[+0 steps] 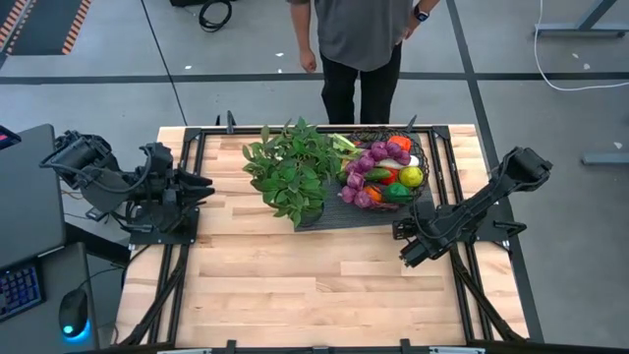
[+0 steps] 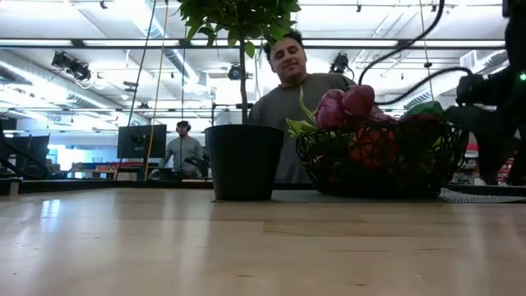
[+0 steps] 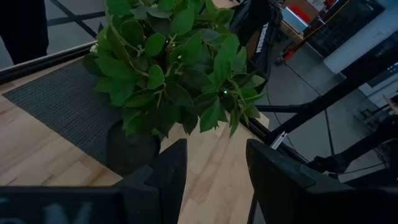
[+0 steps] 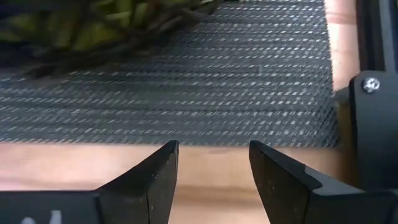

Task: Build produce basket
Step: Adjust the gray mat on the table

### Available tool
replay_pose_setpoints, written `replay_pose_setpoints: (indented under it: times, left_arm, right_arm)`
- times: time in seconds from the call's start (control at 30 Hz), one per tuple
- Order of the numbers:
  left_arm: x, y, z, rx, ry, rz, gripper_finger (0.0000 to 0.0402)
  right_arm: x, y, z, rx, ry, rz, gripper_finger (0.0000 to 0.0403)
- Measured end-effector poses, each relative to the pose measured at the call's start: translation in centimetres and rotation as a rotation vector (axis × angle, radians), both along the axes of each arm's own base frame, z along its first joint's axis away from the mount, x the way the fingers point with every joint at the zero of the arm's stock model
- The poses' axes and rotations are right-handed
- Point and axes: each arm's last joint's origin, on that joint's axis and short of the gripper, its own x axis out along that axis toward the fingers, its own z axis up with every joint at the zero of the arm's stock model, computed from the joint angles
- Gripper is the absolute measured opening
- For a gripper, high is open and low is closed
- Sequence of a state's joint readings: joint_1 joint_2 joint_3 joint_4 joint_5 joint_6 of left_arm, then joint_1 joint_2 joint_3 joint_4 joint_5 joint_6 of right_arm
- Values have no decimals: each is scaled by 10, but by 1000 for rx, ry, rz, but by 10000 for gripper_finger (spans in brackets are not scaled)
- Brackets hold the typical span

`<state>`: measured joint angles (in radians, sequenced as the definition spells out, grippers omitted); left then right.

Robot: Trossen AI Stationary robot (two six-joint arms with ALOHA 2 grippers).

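Observation:
The dark wire basket (image 1: 426, 177) stands on the black ribbed mat (image 1: 339, 214) at the table's far right. Produce fills it: purple onions (image 1: 366, 162), an orange tomato (image 1: 400, 144), a lime (image 1: 411, 177) and green pieces. The low view shows the basket (image 2: 378, 160) with onions (image 2: 345, 103) heaped above its rim. My right gripper (image 1: 408, 246) hangs open just in front of the mat's near right corner, with bare table and mat edge between its fingers (image 4: 213, 168). My left gripper (image 1: 201, 185) stands open at the table's left edge and points toward the potted plant (image 3: 214, 174).
A leafy potted plant (image 1: 290, 172) stands on the mat's left part, next to the basket; its black pot (image 2: 244, 162) shows in the low view. A person (image 1: 359, 39) stands behind the far edge. Bare wooden table (image 1: 295, 285) lies in front.

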<state>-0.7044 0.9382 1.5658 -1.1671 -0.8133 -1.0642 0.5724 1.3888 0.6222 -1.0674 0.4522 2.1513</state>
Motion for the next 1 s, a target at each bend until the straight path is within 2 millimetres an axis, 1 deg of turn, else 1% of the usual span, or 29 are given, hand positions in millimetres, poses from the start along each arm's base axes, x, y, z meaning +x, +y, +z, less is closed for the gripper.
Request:
replay_pose_setpoints:
  times: [0.07, 0.27, 0.43, 0.63, 0.93, 1.0]
  left_arm:
    - [0, 0, 0, 0, 0, 0, 172]
    - [1, -1, 0, -6, 2, 4, 172]
    - [3, -2, -1, -41, -1, 19, 172]
    - [6, -5, -2, -32, 8, 19, 172]
    - [15, -13, -6, -5, 39, 20, 172]
    - [17, -15, -6, 0, 44, 19, 172]
  right_arm:
    - [-3, -4, -6, -14, 2, -7, 204]
    - [-9, -14, -29, -35, -74, -15, 204]
    - [-14, -21, -40, -50, -107, -19, 203]
    - [-9, -19, -38, -38, -132, -5, 203]
    - [11, -7, -30, 65, -253, -6, 203]
    - [13, -6, -29, 82, -255, 7, 203]
